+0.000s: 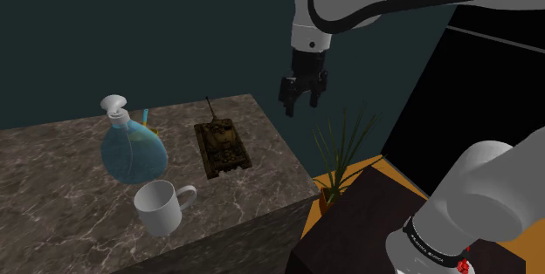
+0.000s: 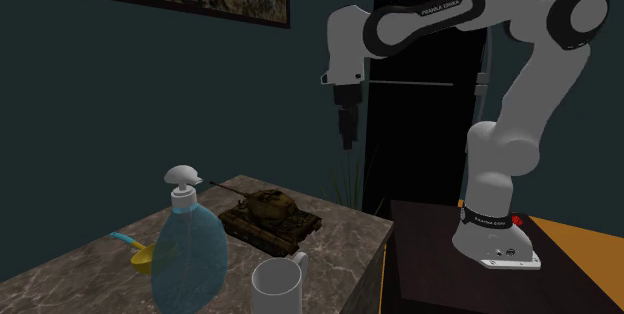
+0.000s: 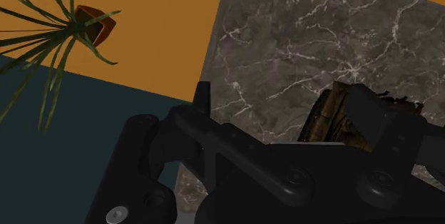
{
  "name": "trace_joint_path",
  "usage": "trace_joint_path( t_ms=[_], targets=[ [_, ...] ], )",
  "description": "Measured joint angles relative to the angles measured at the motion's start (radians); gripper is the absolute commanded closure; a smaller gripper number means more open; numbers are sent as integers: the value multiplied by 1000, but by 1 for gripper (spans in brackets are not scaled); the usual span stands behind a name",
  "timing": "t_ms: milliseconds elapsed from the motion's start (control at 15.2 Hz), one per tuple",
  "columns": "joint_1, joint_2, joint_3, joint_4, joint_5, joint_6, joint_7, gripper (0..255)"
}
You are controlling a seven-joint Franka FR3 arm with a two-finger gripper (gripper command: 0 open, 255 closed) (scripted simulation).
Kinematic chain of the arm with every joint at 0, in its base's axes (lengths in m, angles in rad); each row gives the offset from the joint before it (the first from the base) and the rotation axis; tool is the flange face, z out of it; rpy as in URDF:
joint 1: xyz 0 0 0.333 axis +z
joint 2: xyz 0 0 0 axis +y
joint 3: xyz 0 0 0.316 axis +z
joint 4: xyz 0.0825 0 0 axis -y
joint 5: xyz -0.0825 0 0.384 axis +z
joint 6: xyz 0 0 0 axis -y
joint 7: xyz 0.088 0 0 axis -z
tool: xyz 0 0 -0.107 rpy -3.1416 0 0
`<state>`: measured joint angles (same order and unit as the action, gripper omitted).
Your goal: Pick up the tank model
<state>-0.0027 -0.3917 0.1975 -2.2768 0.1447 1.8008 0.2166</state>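
The tank model (image 1: 223, 146) sits flat on the dark marble counter (image 1: 52, 185), close to the edge on the shoulder view's right. It is brown and green, and its thin gun points away toward the dark wall. Nothing is touching it.

Near it, on the shoulder view's left, I see a round blue soap bottle (image 1: 131, 152) with a white pump top. A white mug (image 1: 157, 208) stands in front of the bottle, near the counter's front edge. In the second exterior view a little yellow thing (image 2: 143, 256) lies beside the bottle. I cannot tell what it is.

My gripper (image 1: 302, 102) hangs high in the air, past the counter's edge and well apart from the tank. Its two black fingers stand apart with nothing between them. Lower down, a green plant (image 1: 339, 150) grows in a small pot on the orange floor (image 1: 371, 163). The arm's dark stand (image 1: 349, 229) is just beside the counter.
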Motion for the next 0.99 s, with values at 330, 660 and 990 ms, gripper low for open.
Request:
trace_joint_path(
  t_ms=[330, 660, 990],
  targets=[
    [-2, 183, 51, 125, -19, 76, 117, 0],
    [4, 378, 84, 285, -69, 124, 235, 0],
    [26, 585, 90, 490, -135, 133, 343, 0]
  ],
)
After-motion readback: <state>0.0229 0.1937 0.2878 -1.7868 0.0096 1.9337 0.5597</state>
